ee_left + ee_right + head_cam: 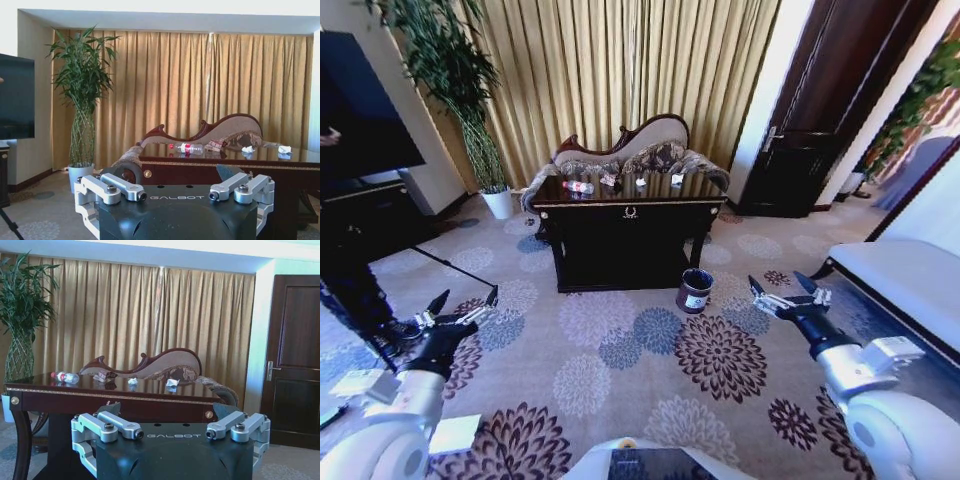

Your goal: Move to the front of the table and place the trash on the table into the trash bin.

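Note:
The dark glossy table (620,240) stands across the patterned carpet, some way ahead of me. On its top lie the trash pieces: a clear bottle with a red label (578,187), a brownish wrapper (608,180) and white paper bits (677,179). The dark round trash bin (695,290) sits on the floor at the table's front right corner. My left gripper (465,303) hangs open low at the left. My right gripper (778,285) hangs open low at the right, near the bin. In the wrist views, the left gripper (175,195) and right gripper (172,432) hold nothing; the bottle (191,148) (65,377) lies on its side.
A carved sofa (635,150) stands behind the table against the curtains. A tall plant in a white pot (498,203) is at the back left, with a dark screen (360,110) and tripod legs nearer me. A white bench (900,270) lines the right; a dark door (810,140) is beyond it.

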Controlling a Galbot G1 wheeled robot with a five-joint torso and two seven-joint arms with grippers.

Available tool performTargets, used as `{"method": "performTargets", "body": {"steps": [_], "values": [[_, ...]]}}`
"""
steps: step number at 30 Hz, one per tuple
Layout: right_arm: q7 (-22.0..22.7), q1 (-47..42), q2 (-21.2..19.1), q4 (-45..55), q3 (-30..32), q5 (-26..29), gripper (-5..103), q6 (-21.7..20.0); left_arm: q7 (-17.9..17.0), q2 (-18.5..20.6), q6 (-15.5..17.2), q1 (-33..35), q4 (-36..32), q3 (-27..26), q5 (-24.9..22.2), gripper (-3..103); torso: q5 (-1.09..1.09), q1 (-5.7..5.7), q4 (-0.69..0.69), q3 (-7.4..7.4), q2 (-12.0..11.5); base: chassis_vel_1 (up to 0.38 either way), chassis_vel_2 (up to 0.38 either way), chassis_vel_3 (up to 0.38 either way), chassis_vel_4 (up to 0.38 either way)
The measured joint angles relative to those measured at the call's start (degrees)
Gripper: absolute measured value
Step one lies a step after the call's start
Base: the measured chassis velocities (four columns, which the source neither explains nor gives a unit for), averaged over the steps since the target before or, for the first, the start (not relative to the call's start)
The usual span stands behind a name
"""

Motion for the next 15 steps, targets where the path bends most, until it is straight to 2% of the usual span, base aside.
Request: {"method": "performTargets", "body": {"steps": [15], "values": [[-0.3, -0.1, 0.0, 0.0, -0.3, 0.1, 100, 0.0, 0.2, -0.1, 0.0, 0.1, 0.0, 0.2, 0.0, 100, 0.00, -0.01, 0.00, 0.00, 0.0, -0.116, 0.104, 0.117, -0.100]]}}
